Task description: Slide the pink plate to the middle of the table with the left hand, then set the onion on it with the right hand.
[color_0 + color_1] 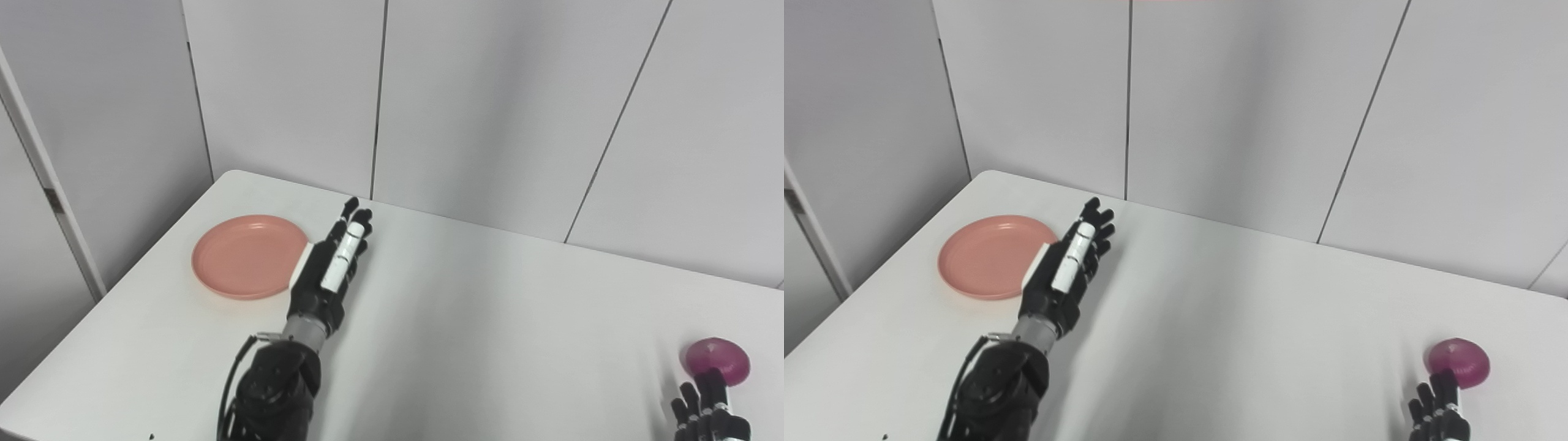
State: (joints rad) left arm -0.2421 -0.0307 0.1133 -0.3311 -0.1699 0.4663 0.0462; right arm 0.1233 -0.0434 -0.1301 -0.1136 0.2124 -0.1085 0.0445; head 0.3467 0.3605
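The pink plate (249, 256) lies flat on the white surface (465, 318) near its far left corner, close to the left edge. The plate is a shallow round dish with a low raised rim, and nothing lies in it.

The left hand (331, 266) reaches in from the near edge and sits just beside the plate's right rim, on the side toward the middle of the surface. Its fingers (352, 214) are stretched out straight and held close together, pointing toward the far edge, and they grasp nothing. The side of the hand covers a small part of the plate's right rim in both views; whether it actually touches the rim cannot be told. The black forearm (275, 386) runs back to the near edge.

The onion (1458, 361), purple-red and round, rests on the surface near the right edge, toward the near right corner, well apart from the plate. The right hand (1438, 413) shows only partly at the bottom edge of the views, just on the near side of the onion. Its fingers (710, 383) point up toward the onion and appear slightly spread, closed on nothing; the fingertips reach the onion's near side, and contact cannot be judged.
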